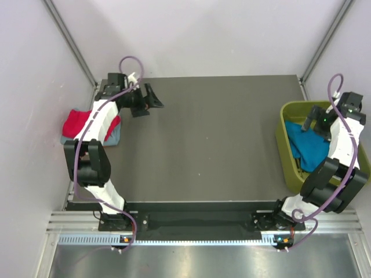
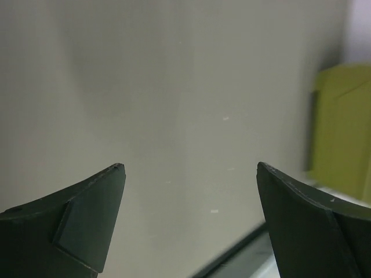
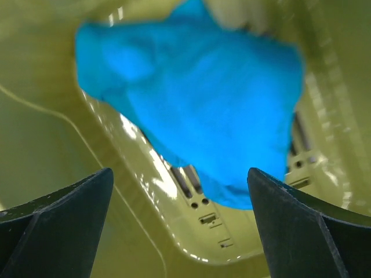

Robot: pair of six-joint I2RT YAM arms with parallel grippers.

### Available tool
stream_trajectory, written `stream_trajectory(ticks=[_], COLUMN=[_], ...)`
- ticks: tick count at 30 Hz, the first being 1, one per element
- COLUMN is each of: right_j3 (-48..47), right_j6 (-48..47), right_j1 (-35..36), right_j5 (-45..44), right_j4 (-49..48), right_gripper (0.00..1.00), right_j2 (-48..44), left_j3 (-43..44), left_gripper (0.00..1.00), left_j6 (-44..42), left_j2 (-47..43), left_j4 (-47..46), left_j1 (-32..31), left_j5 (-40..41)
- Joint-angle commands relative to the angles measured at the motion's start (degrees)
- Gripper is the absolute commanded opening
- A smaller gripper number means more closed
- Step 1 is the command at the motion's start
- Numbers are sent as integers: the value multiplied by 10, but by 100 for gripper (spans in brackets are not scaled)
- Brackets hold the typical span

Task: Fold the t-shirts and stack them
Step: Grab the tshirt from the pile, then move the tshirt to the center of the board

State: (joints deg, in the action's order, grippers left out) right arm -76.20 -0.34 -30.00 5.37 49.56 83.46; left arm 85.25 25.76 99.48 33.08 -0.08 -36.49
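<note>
A crumpled teal-blue t-shirt (image 1: 306, 146) lies in the olive-green bin (image 1: 285, 139) at the right; it also shows in the right wrist view (image 3: 197, 104). My right gripper (image 1: 313, 123) hangs open and empty over the shirt inside the bin (image 3: 104, 191). A folded stack sits off the table's left edge: a magenta-red shirt (image 1: 74, 123) on top, a grey one (image 1: 114, 136) under it. My left gripper (image 1: 152, 99) is open and empty above the table's far left, right of the stack; its wrist view shows mostly bare table (image 2: 174, 116).
The dark table (image 1: 208, 139) lies between the arms. The bin stands at the right edge and shows blurred in the left wrist view (image 2: 342, 127). Pale walls enclose the back and both sides. A metal rail (image 1: 197, 223) runs along the near edge.
</note>
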Motion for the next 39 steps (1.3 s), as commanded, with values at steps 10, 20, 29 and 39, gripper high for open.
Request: stream_trajectory(ticks=[10,20,29,39], right_j3=[8,-34,-154,-304], right_j6=[-49,-63,-49,66], right_j1=[1,2,65,156], right_j5=[-8,-34,94,215], right_j4=[-53,-66,-45,-175], right_gripper=[99,51,0,0], right_j2=[82,170,3,-103], left_j3=[120,179,171,191], left_gripper=[99,99,99,93], left_j6=[-262,-236,-204,-25], left_j2=[32,39,27,26], left_j4=[163,135,117,5], left_j1=[-70,-70,-67,-11], left_j5=[185,115,123,1])
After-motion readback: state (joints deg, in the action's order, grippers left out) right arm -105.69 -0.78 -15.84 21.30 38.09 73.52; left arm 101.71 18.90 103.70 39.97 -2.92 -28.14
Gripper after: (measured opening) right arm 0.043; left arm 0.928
